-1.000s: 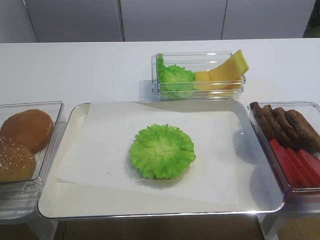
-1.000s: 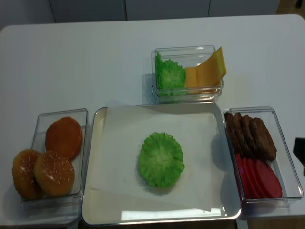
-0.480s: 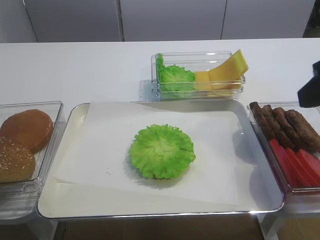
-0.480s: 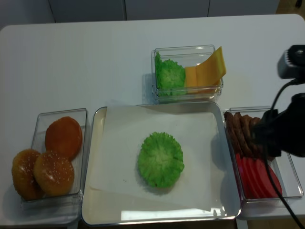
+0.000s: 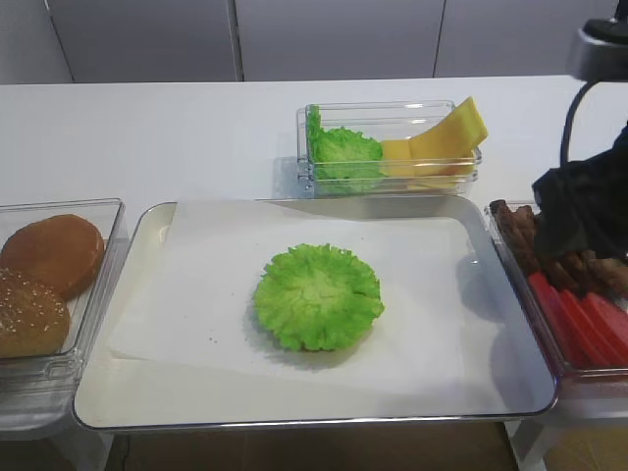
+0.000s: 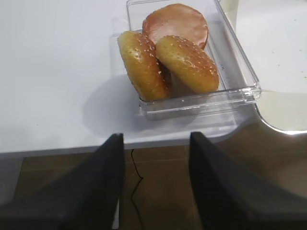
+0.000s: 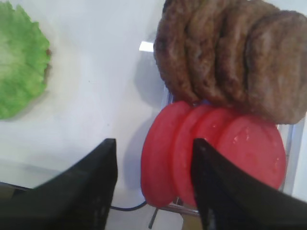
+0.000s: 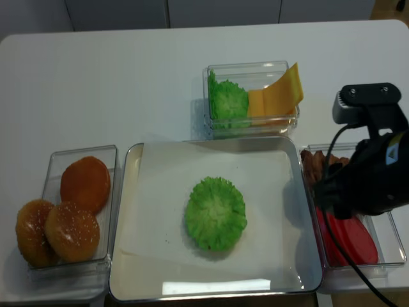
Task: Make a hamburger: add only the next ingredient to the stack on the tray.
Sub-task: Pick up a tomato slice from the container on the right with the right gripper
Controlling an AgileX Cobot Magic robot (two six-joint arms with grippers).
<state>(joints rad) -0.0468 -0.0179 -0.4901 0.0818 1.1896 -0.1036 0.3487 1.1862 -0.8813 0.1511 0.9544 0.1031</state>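
The white bench (image 5: 147,128) carries one large shiny metal tray (image 5: 137,392), lined with white paper, and at its centre sits the stack (image 5: 318,296), a single low round pile topped by a frilly bright green lettuce leaf. At three o'clock from the tray stands a clear bin (image 7: 288,148) holding four brown meat pieces (image 7: 225,52) and, nearer the front edge, four overlapping tomato slices (image 7: 230,153), flat, round and red; the frontmost one (image 7: 252,151) shows its whole face with a slightly paler middle. At nine o'clock a second bin (image 6: 240,72) holds three bun halves (image 6: 187,60). At twelve o'clock a third bin (image 5: 392,113) holds green lettuce (image 5: 345,152) and yellow cheese slices (image 5: 446,132), their number unclear. The right tool (image 7: 153,187) hangs above the tomato slices with its jaws wide apart, holding nothing. The left tool (image 6: 153,182) hovers off the bench edge at six o'clock from the buns, jaws likewise parted and holding nothing
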